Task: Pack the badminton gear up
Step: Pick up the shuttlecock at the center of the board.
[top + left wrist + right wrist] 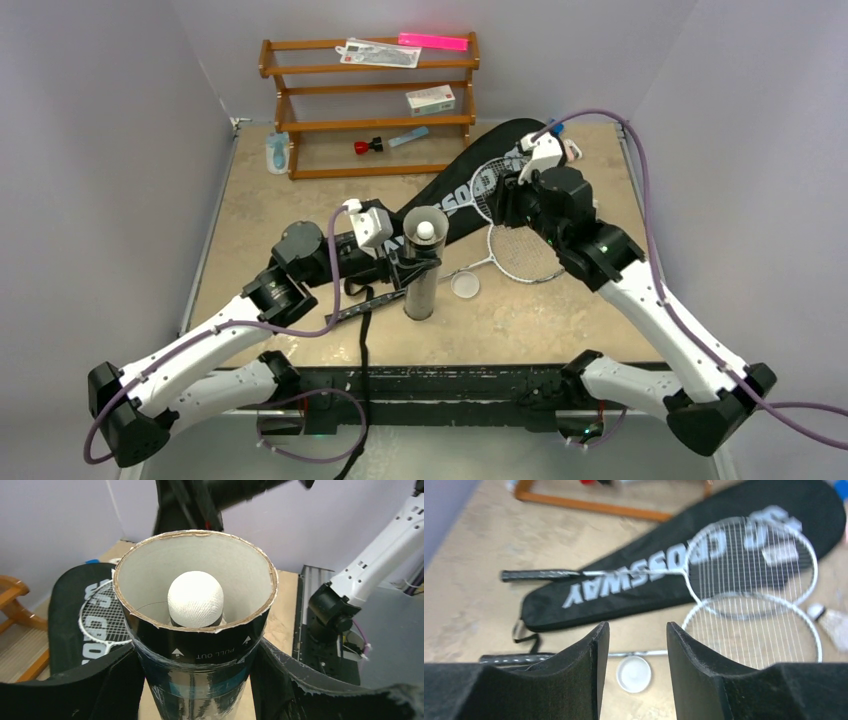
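We judge the shuttlecock-loading step to be in hand. The left gripper is clamped on the dark tube, which stands upright in the middle of the top view. The left wrist and top views both look into the tube's open mouth, to a white shuttlecock sitting cork-up inside. The right gripper hangs released, nothing between its fingers, over the upper right of the desk. There one silver racket lies on the black CROSSWAY bag, and a second racket overlaps its head. Only the right wrist view shows a loose shuttlecock at its right edge; from above, the arm hides it. Next, we think, the right gripper must come down on that shuttlecock, or on the round white cap near the tube, without snagging the strings.
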Robot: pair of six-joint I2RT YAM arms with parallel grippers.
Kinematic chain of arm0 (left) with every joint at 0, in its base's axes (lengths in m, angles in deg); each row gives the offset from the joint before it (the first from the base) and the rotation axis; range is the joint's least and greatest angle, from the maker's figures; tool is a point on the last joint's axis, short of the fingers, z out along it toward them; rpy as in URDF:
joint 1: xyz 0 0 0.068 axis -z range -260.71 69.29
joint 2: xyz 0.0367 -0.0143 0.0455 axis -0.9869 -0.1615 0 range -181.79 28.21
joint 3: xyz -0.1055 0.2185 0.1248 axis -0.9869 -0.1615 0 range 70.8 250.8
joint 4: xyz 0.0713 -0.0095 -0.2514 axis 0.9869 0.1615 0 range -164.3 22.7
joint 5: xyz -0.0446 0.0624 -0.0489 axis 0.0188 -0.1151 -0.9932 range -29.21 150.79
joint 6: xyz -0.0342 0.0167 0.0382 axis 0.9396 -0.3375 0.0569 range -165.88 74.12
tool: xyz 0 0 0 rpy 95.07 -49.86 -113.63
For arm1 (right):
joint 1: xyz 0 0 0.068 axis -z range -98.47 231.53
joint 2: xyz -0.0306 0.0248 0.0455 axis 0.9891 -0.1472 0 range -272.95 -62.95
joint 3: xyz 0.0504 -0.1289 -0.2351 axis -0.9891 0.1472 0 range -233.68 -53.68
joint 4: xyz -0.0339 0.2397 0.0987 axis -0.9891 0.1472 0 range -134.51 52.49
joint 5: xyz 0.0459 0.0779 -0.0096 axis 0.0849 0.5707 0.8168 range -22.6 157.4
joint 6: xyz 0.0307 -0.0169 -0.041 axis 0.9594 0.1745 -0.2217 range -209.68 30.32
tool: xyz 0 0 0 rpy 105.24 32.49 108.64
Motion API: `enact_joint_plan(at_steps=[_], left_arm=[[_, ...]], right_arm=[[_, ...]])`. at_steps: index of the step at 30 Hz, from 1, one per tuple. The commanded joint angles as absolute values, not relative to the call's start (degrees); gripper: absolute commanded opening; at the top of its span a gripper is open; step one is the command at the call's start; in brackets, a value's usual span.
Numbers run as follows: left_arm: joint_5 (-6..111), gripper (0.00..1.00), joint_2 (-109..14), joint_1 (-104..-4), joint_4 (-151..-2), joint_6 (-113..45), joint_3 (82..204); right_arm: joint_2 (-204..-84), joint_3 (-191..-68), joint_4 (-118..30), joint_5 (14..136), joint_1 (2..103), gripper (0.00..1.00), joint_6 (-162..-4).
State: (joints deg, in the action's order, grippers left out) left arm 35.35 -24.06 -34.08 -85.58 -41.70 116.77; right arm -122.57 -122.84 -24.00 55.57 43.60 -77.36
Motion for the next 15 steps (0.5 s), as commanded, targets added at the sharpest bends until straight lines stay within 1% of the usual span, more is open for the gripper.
enact_joint_plan(at_steps=[1,3,4,5,6,8,12,13,15], left_arm=[[41.9,0.51,-21.34,-34.12,-88.75,-45.46,113.9],[44.15,0.51,-20.7,-34.11,-90.68,-45.62,112.11],[45.37,0.51,-20.59,-34.1,-91.02,-46.78,111.66],[46.41,0.51,-20.65,-34.11,-91.11,-47.79,111.4],[47.35,0.51,-20.82,-34.1,-90.91,-48.79,111.37],[49.02,0.51,-21.52,-34.13,-89.35,-50.24,112.29],[49.43,0.51,-21.9,-34.08,-88.18,-51.24,112.95],[49.12,0.51,-21.81,-34.12,-88.49,-51.06,112.79],[48.33,0.52,-21.54,-34.13,-88.87,-50.53,112.57]], right_arm=[[-123.47,-118.06,-27.03,56.9,50.68,0.49,-68.3],[-123.79,-115.89,-28.79,57.09,54.59,0.5,-65.35],[-124.07,-114.77,-29.94,56.0,56.03,0.54,-63.94],[-124.53,-113.7,-31.06,54.24,57.52,0.6,-62.73],[-125.26,-112.72,-32.17,52.19,58.99,0.63,-61.71],[-127.2,-110.48,-34.39,48.28,62.48,0.73,-59.15],[-132.14,-110.02,-33.44,42.24,70.26,0.85,-47.51],[-133.65,-110.64,-31.77,39.35,71.29,0.87,-43.35],[-136.94,-112.91,-28.0,34.36,72.84,0.88,-35.36]])
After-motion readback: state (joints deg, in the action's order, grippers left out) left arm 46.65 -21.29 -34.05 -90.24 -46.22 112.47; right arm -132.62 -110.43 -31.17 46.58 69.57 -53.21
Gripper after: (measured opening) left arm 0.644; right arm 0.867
